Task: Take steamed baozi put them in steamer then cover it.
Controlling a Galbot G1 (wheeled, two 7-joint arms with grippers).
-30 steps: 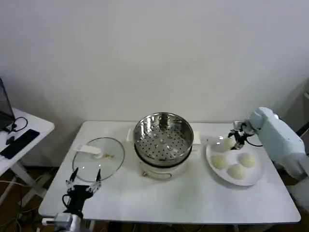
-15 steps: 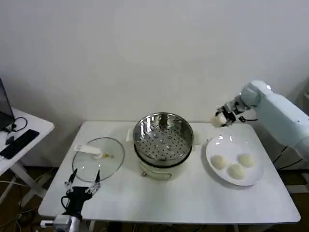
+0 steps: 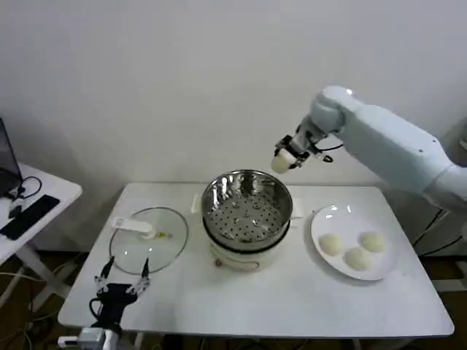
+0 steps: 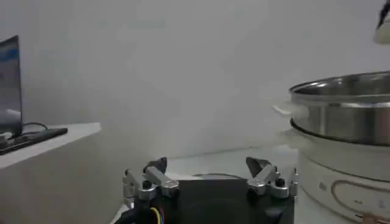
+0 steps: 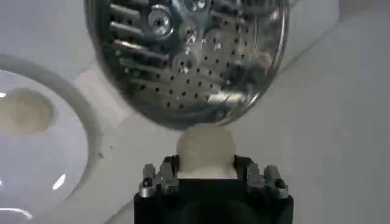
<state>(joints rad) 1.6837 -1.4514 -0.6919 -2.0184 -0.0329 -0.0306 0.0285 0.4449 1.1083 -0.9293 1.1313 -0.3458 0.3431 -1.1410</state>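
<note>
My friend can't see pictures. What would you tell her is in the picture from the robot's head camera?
The right gripper holds one baozi in the air above the steamer. Three more baozi sit on a white plate to its right. The glass cover lies on the table, with the open left gripper near it.

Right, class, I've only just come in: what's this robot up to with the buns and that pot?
The right tool is shut on one steamed baozi, held in the air above the far right rim of the steamer, whose basket holds no buns yet. Three more baozi wait on the white plate to the right. The glass cover lies flat on the table, left of the steamer. The left tool is open and idle near the table's front left edge.
</note>
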